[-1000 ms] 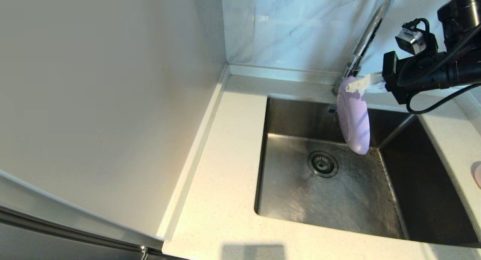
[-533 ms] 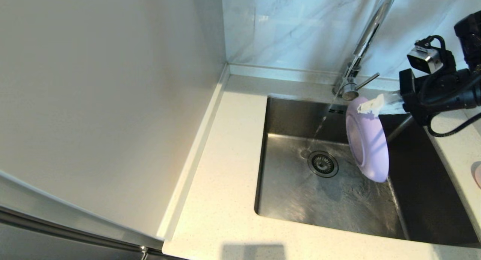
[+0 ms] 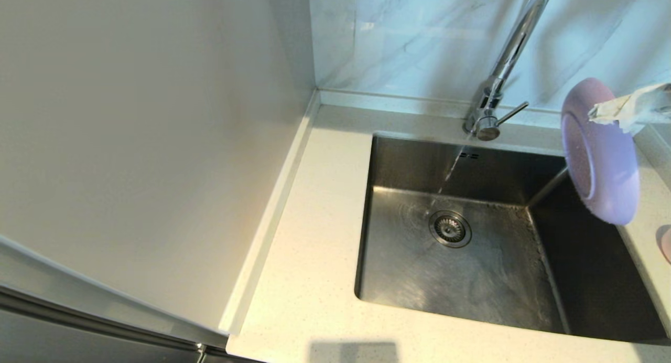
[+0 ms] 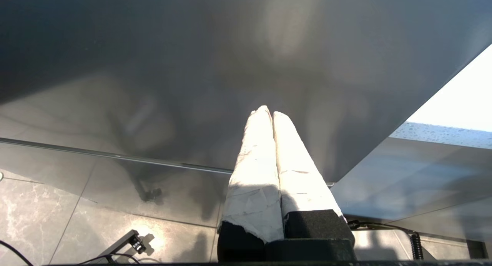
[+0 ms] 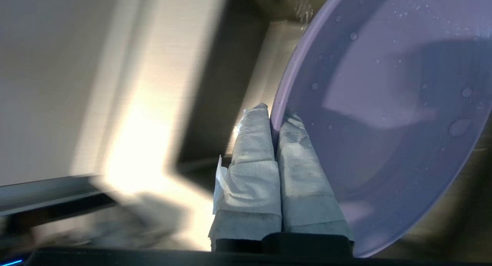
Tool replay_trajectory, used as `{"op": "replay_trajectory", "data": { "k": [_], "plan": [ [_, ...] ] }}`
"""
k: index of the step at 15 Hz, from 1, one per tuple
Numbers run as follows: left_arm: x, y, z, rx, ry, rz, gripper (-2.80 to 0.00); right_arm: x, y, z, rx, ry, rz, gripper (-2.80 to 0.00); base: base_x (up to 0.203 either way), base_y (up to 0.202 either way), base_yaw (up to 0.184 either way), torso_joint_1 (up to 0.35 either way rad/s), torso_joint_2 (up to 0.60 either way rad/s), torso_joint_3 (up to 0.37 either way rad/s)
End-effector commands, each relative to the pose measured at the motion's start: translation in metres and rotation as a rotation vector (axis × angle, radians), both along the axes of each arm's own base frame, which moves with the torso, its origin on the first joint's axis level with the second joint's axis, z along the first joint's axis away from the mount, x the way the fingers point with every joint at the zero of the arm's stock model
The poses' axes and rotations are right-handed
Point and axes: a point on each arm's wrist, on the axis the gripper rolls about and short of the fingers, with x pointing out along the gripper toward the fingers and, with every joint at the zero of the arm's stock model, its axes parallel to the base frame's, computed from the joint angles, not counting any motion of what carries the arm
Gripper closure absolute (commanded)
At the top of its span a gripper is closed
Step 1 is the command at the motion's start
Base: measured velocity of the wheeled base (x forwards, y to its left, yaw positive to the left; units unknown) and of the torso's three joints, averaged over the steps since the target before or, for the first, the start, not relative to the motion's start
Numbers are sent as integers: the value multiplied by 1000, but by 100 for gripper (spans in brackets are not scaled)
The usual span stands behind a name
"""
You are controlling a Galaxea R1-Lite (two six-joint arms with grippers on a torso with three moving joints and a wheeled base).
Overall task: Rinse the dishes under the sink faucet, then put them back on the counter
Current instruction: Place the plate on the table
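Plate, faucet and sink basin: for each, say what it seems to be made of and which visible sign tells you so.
Plate: probably matte plastic or melamine; even lilac colour, no glare, water beading on it.
Faucet: polished chrome-like metal; mirror-bright highlights.
Sink basin: brushed stainless steel, it seems; dull grey sheen with fine streaks.

Wet lilac plate [image 3: 603, 158] hangs on edge above counter [image 3: 314, 247].

We see a matt lilac plate [image 3: 603, 158] beaded with water drops, pinched by fingers [image 5: 265, 162] wrapped in rough white cloth-like tape. At nine o'clock from it, the faucet [image 3: 503, 64] gleams in polished chrome. The sink basin [image 3: 472, 279] is brushed steel, wet and streaked. The counter [image 3: 314, 247] looks like smooth, finely speckled cream stone; the backsplash [image 3: 419, 38] is glossy marble-patterned.
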Motion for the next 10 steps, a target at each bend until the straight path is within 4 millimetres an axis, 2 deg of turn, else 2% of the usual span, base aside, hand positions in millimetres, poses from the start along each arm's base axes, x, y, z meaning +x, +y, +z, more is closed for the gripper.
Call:
{"op": "replay_trajectory", "data": {
  "k": [1,2,4,6,10],
  "plan": [
    [0,0,0,0,0,0,0,5,-8,-13,-290,-6,-135,0,0,0,0,0,0,0],
    [0,0,0,0,0,0,0,9,-12,-26,-410,38,-186,0,0,0,0,0,0,0],
    [0,0,0,0,0,0,0,14,-18,-45,-537,84,-241,0,0,0,0,0,0,0],
    [0,0,0,0,0,0,0,21,-22,-54,-620,58,-257,0,0,0,0,0,0,0],
    [0,0,0,0,0,0,0,52,-28,-71,-714,98,-304,0,0,0,0,0,0,0]
  ]
}}
